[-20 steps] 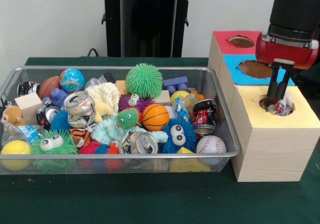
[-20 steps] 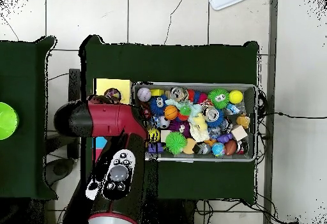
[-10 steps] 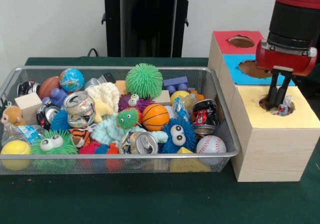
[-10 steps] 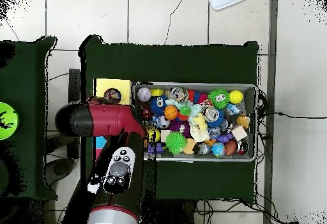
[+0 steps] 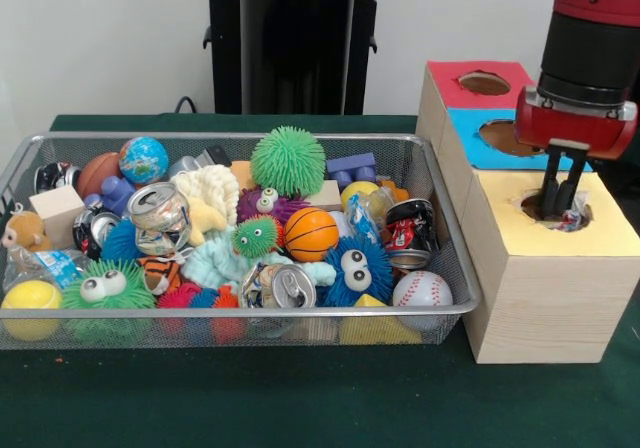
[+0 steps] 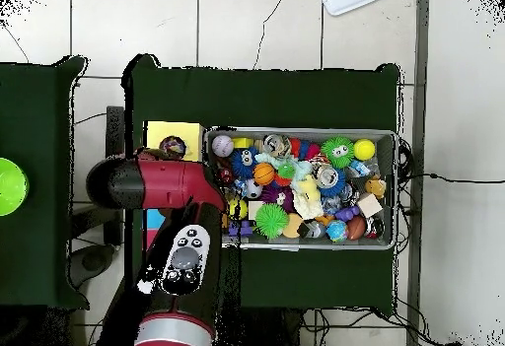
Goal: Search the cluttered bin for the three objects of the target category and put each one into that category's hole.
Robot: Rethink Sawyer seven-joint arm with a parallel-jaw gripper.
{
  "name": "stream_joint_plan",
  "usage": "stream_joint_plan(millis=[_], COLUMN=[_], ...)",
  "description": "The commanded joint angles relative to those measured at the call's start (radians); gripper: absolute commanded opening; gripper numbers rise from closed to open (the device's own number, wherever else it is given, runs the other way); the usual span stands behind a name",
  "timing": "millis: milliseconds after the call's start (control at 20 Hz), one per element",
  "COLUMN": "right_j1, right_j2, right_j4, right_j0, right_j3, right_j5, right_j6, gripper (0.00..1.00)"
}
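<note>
The pincer hangs over the yellow-topped box, its two dark fingertips dipped at the mouth of that box's hole. They sit close together; whether they pinch anything I cannot tell. A crumpled bit of wrapper or bottle (clear with a touch of red and blue) shows in the hole just beside the tips, touching or nearly so.

Behind the yellow-topped box stand a blue-topped box and a red-topped box, each with its own round hole, all three in a row at the right end of the wire basket.

The basket sits on the green table and is packed full. Near its front rim lie a crushed can, a baseball, a blue fuzzy toy with big eyes and a green fuzzy toy with eyes. A yellow ball rests in the front left corner. Towards the middle are a small basketball, another crushed can and a crumpled clear bottle at the left. A green spiky ball and a small globe sit at the back.

From overhead, the red arm covers much of the boxes, leaving the yellow top partly visible beside the basket.
</note>
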Motion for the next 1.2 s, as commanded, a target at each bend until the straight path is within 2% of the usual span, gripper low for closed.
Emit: stream_joint_plan(millis=[50,500,1200], right_j1=[0.111,0.164,0.196], right_j2=[0.089,0.074,0.077], right_j4=[0.070,0.092,0.111], right_j0=[0.019,0.035,0.032], right_j3=[0.001,-0.027,-0.028], right_j5=[-0.021,-0.070,-0.121], right_j6=[0.241,0.234,0.200], gripper=[0.00,0.00,0.00])
